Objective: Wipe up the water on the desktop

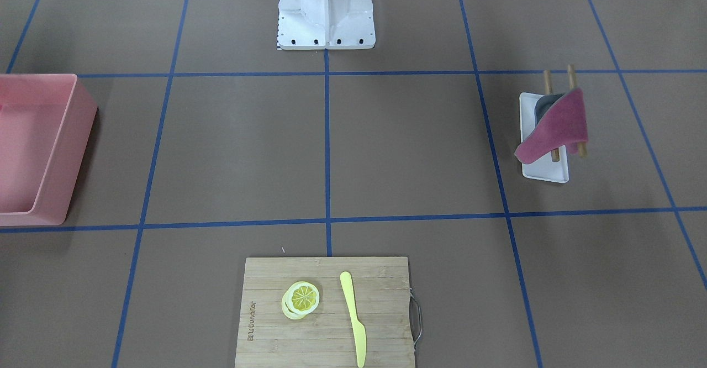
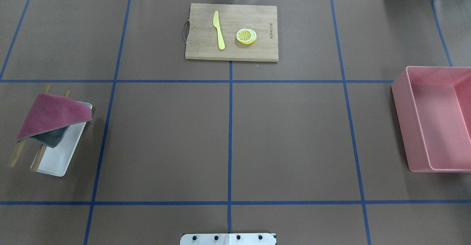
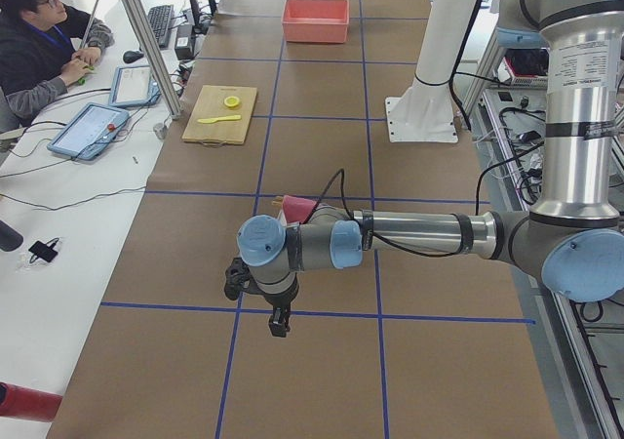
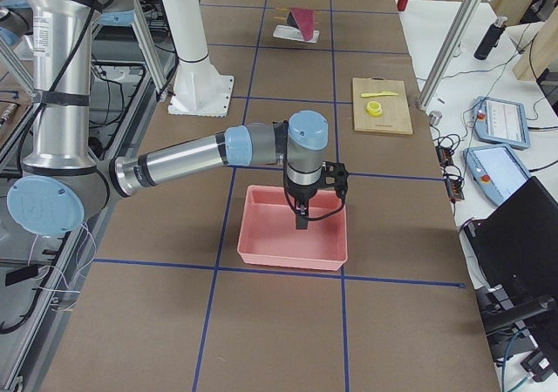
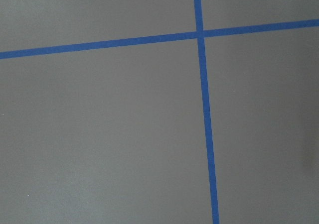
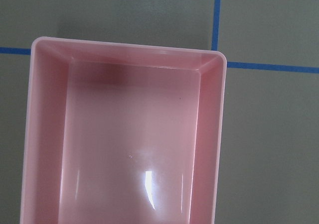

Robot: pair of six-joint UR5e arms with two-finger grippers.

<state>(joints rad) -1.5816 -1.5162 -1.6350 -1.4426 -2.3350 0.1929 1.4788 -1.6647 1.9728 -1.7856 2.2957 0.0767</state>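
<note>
The desktop (image 2: 287, 134) is matte brown with blue tape lines; I can make out no water on it. A maroon cloth (image 2: 51, 114) hangs over a small wooden rack on a white tray (image 2: 55, 164) at the robot's left; it also shows in the front-facing view (image 1: 558, 125). My left gripper (image 3: 278, 324) hangs above the desktop (image 5: 99, 134) near a tape crossing, apart from the cloth (image 3: 297, 207); I cannot tell if it is open. My right gripper (image 4: 301, 218) hangs over a pink bin (image 4: 292, 257); I cannot tell if it is open.
The pink bin (image 2: 404, 120) sits at the robot's right and looks empty in the right wrist view (image 6: 209, 134). A bamboo cutting board (image 2: 206, 50) at the far middle holds a yellow knife (image 2: 219, 29) and lemon slices (image 2: 246, 36). An operator sits beyond the far edge.
</note>
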